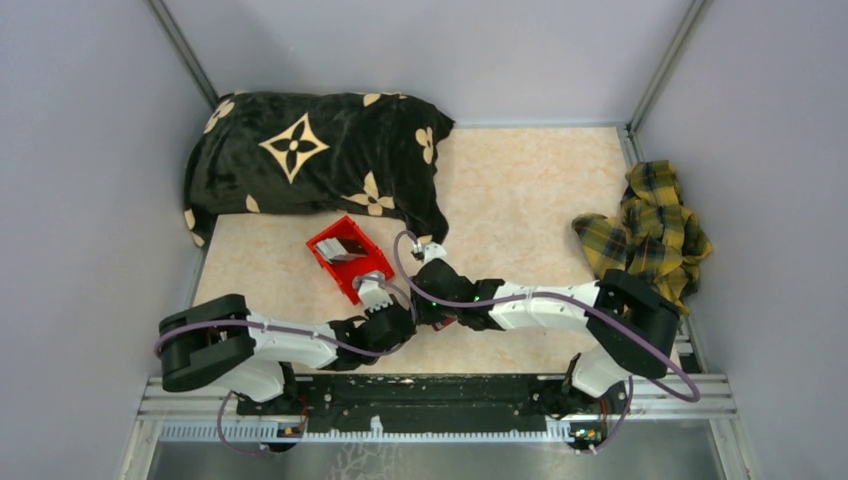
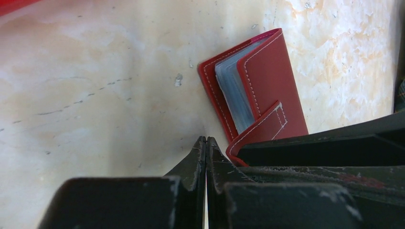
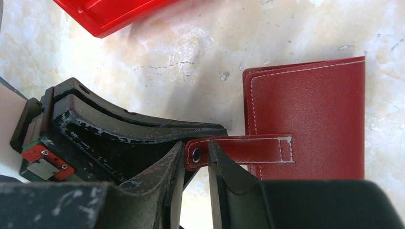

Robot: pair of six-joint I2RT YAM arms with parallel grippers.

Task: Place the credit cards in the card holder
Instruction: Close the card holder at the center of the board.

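The card holder point(image 3: 310, 102), a dark-red wallet with white stitching, lies folded on the table. Its blue-grey inner sleeves point(image 2: 234, 88) show along one edge. Its snap tab point(image 3: 239, 150) sticks out, the snap end lying between the fingers of my right gripper point(image 3: 196, 149), which stand apart and do not pinch it. My left gripper point(image 2: 206, 139) is shut and empty, its tips on the table just beside the wallet's point(image 2: 270, 71) corner. From above both grippers point(image 1: 405, 318) point(image 1: 435, 303) cover the wallet, with only a red sliver point(image 1: 447, 323) showing. Pale credit cards point(image 1: 346, 244) lie in the red bin.
The bright red plastic bin point(image 1: 330, 262) stands just behind the left gripper. A black pillow with tan flower prints point(image 1: 310, 155) fills the back left. A yellow plaid cloth point(image 1: 650, 230) is bunched at the right edge. Grey walls close in the sides.
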